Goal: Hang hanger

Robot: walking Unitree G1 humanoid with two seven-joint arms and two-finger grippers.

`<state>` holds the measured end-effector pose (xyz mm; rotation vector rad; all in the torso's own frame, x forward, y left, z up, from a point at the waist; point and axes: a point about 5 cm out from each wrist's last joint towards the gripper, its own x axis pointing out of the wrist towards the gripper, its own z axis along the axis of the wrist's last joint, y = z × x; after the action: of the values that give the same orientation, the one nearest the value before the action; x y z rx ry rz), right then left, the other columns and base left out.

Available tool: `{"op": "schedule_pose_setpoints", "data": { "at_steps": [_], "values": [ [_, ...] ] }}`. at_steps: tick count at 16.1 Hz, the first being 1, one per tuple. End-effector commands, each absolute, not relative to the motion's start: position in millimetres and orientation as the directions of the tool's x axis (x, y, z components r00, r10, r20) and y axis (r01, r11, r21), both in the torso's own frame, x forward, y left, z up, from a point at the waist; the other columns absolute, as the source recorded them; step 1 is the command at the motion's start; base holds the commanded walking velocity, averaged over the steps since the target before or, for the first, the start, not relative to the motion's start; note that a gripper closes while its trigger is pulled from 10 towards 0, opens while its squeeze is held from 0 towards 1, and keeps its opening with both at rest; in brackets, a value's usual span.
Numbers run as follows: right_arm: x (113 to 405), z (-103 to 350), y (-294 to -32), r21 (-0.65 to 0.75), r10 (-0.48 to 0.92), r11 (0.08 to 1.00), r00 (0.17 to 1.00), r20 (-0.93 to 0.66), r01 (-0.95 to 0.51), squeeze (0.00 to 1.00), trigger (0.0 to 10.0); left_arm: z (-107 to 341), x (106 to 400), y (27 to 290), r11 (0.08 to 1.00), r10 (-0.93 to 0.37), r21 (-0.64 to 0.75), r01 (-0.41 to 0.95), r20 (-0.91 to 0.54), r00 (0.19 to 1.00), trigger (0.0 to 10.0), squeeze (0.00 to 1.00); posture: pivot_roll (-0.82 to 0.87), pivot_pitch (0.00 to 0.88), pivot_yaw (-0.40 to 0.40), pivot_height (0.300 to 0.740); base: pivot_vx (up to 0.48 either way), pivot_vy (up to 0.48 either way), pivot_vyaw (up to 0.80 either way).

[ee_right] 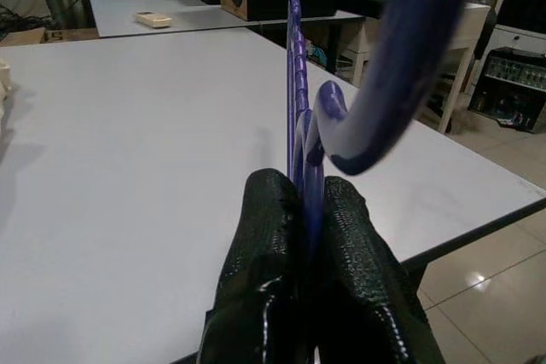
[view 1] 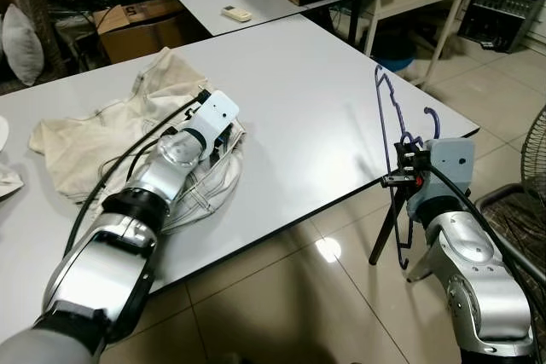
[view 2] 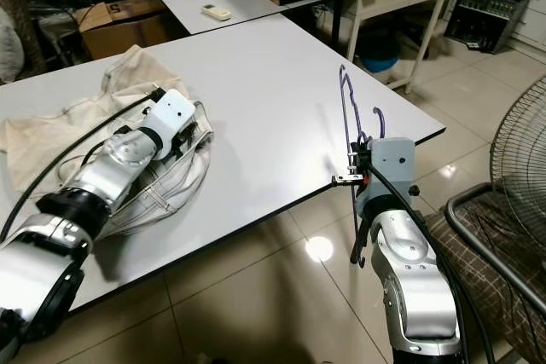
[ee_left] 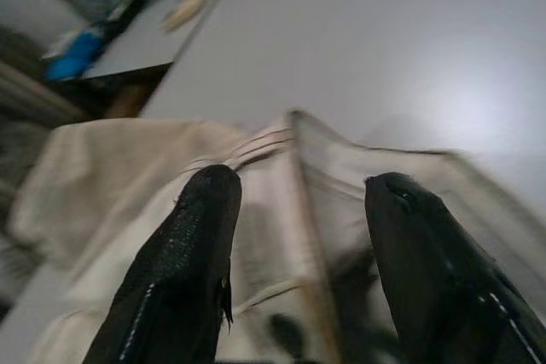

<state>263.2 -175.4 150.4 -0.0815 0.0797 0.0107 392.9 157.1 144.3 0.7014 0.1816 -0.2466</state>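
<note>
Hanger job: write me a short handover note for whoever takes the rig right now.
Right end effector: shut on the purple hanger, held upright at the near right edge of the white table.
Left end effector: open, hovering just over the cream garment that lies crumpled on the table's left side.
Done: hanger picked up.
Left: the garment is not yet gripped and not on the hanger. Probably grasp the cloth next and bring the two together. No rail or hook to hang it on can be made out.

White table on glossy tiled floor, perhaps a fan.
</note>
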Motion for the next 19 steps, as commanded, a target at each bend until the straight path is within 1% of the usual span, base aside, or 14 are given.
{"op": "schedule_pose_setpoints", "data": {
  "at_steps": [1, 3, 4, 6, 7, 8, 9, 12, 15, 18, 19],
  "values": [
    [261.9, 153.5, -173.3, -0.083, 0.009, 0.996, 0.997, -0.072, -0.015, 0.0, 10.0, 145.9, 395.1, 160.0, 0.731, -0.119, 0.641, 0.234, -0.218, 0.969, 10.0, 0.0, -0.08, 0.0, 0.113, 0.74, 0.0, 0.0, 0.0],
    [261.8, 155.6, -173.1, -0.092, 0.01, 0.996, 0.997, -0.07, -0.017, 0.0, 10.0, 139.8, 394.8, 155.5, 0.726, -0.11, 0.648, 0.231, -0.222, 0.969, 10.0, 0.0, -0.1, 0.0, 0.112, 0.74, 0.0, 0.0, 0.0],
    [261.1, 156.5, -173.8, -0.096, 0.009, 0.995, 0.998, -0.07, -0.015, 0.0, 10.0, 136.7, 394.1, 148.5, 0.744, -0.141, 0.616, 0.258, -0.233, 0.962, 10.0, 0.0, -0.1, 0.0, 0.113, 0.74, 0.0, 0.0, 0.0],
    [259.6, 156.9, -175.5, -0.1, 0.001, 0.995, 0.997, -0.073, -0.008, 0.0, 10.0, 133.8, 393.7, 139.8, 0.749, -0.162, 0.602, 0.276, -0.238, 0.958, 10.0, 0.0, -0.11, 0.0, 0.112, 0.74, 0.0, 0.0, 0.0],
    [258.3, 156.9, -176.7, -0.102, -0.005, 0.995, 0.997, -0.076, -0.002, 0.0, 10.0, 130.4, 392.8, 139.2, 0.743, -0.145, 0.612, 0.271, -0.248, 0.958, 10.0, 0.0, -0.12, 0.0, 0.11, 0.74, 0.0, 0.0, 0.0],
    [257.2, 157.2, -177.3, -0.105, -0.009, 0.994, 0.997, -0.079, 0.001, 0.0, 10.0, 128.2, 392.6, 146.4, 0.695, -0.08, 0.681, 0.23, -0.245, 0.966, 10.0, 0.0, -0.13, 0.0, 0.107, 0.74, 0.0, 0.0, 0.0],
    [256.7, 157.9, -177.2, -0.112, -0.009, 0.994, 0.997, -0.08, 0.0, 0.0, 10.0, 126.9, 392.2, 152.4, 0.67, -0.039, 0.713, 0.205, -0.242, 0.97, 10.0, 0.0, -0.14, 0.0, 0.105, 0.74, 0.0, 0.0, 0.0],
    [256.1, 160.6, -176.3, -0.128, -0.002, 0.992, 0.996, -0.084, -0.009, 0.0, 10.0, 118.6, 388.5, 162.4, 0.641, 0.022, 0.745, 0.186, -0.26, 0.965, 10.0, 0.0, -0.17, 0.0, 0.093, 0.74, 0.0, 0.0, 0.0],
    [252.6, 163.3, -175.4, -0.154, 0.01, 0.988, 0.996, -0.092, -0.024, 0.0, 10.0, 112.4, 385.1, 166.9, 0.618, 0.055, 0.769, 0.163, -0.249, 0.967, 10.0, 0.0, -0.2, 0.0, 0.089, 0.74, 0.0, 0.0, 0.0],
    [247.8, 164.3, -177.3, -0.162, 0.003, 0.987, 0.995, -0.104, -0.02, 0.0, 10.0, 98.9, 378.2, 169.6, 0.636, 0.074, 0.75, 0.18, -0.291, 0.954, 10.0, 0.0, -0.23, 0.0, 0.079, 0.74, 0.0, 0.0, 0.0],
    [246.4, 164.5, -177.1, -0.167, 0.004, 0.986, 0.994, -0.111, -0.023, 0.0, 10.0, 92.9, 374.8, 171.9, 0.615, 0.083, 0.764, 0.193, -0.307, 0.948, 10.0, 0.0, -0.24, 0.0, 0.074, 0.74, 0.0, 0.0, 0.0]
  ]
}}
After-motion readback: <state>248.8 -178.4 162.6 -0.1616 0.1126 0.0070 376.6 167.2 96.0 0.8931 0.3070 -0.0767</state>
